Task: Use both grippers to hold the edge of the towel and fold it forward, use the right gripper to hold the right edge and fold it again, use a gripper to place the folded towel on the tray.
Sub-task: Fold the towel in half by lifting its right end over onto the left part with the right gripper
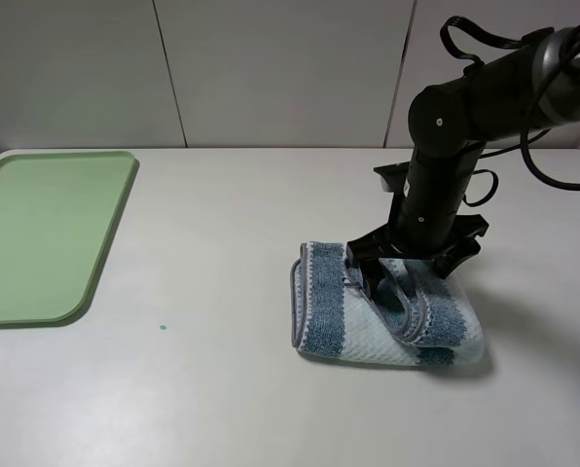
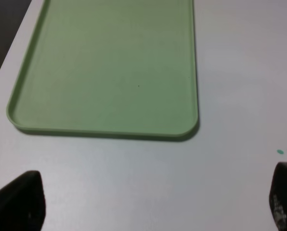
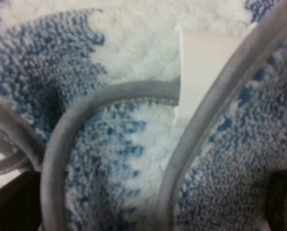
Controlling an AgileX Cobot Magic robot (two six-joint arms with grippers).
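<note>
The towel (image 1: 382, 306) lies folded and rumpled on the table right of centre, blue-grey and pale stripes with grey binding (image 3: 110, 94) curling across its top. My right gripper (image 1: 407, 277) points down onto it, open, its dark fingers (image 1: 363, 280) set wide on either side of the raised folds. In the right wrist view the towel (image 3: 134, 144) fills the frame, between the fingertips (image 3: 13, 204) of the gripper (image 3: 148, 204). My left gripper (image 2: 150, 202) is open over bare table near the pale green tray (image 2: 105, 62). The tray (image 1: 37, 233) sits at far left.
A white label (image 3: 201, 72) is sewn into the towel's binding. A small green dot (image 1: 162, 328) marks the table between tray and towel. A white panelled wall (image 1: 271, 68) runs behind the table. The left arm does not show in the high view.
</note>
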